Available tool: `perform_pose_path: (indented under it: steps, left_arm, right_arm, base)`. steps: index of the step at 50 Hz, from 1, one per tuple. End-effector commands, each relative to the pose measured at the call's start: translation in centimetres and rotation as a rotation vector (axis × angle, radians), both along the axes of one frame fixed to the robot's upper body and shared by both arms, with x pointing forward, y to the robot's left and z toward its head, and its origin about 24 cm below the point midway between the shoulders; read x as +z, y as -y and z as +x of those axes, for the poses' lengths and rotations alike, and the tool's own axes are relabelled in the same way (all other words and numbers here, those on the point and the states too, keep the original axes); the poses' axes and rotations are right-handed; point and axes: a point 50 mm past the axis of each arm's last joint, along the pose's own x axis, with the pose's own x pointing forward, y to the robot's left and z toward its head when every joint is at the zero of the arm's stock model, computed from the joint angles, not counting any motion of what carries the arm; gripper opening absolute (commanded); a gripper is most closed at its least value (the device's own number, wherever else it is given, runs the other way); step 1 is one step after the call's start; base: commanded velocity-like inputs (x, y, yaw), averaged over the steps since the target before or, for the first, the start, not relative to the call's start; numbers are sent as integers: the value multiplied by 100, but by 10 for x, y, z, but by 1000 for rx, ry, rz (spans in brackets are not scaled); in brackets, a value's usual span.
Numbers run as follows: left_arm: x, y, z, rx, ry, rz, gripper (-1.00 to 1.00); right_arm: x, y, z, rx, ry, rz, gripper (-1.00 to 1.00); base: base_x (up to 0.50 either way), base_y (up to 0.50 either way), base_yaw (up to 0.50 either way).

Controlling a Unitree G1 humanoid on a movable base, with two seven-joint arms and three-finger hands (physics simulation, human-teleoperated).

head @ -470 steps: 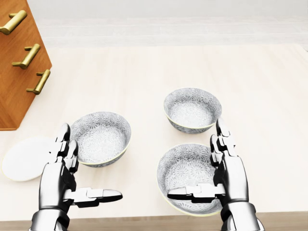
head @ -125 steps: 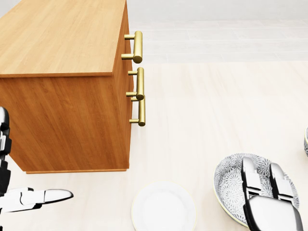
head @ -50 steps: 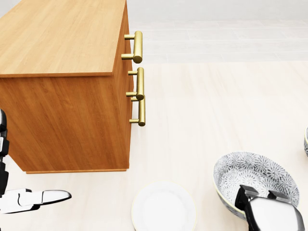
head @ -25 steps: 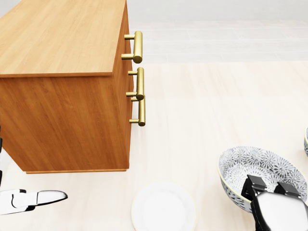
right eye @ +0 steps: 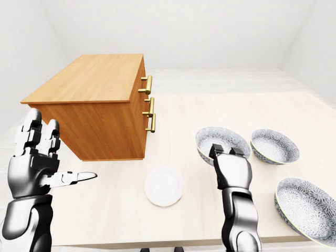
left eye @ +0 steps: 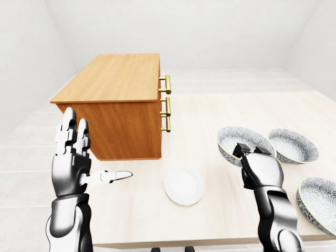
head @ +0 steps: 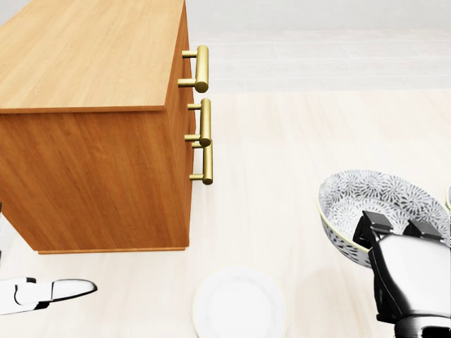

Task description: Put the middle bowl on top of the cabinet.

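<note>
Pinching the rim of the middle bowl (left eye: 236, 139), my right hand (left eye: 261, 169) holds it tilted; my left hand (left eye: 71, 167) stands spread.

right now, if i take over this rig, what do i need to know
Right hand: shut on the rim of the bowl, which is tilted and seems just off the table.
Left hand: open, holding nothing, below-left of the cabinet in the left-eye view.
Done: bowl gripped.
Left: raise it, carry it left past the plate, set it on the cabinet top.

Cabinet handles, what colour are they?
Shiny gold. The handles show best in the head view.
</note>
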Motion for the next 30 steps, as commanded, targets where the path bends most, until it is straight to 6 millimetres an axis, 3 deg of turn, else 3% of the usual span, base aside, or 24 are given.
perform_pose_path:
  steps: [1,21,30]
  left_arm:
    - [4,7,-1,-25,20,2,100]
    - [3,9,-2,-32,14,9,100]
    - [-2,6,5,-21,-13,11,100]
  right_arm:
    - [48,-12,21,88,132,17,-100]
    - [134,-42,72,250,200,-65,-100]
    - [153,-51,100,287,183,-77,-100]
  base:
    - [0,0,0]
    - [0,0,0]
    - [0,0,0]
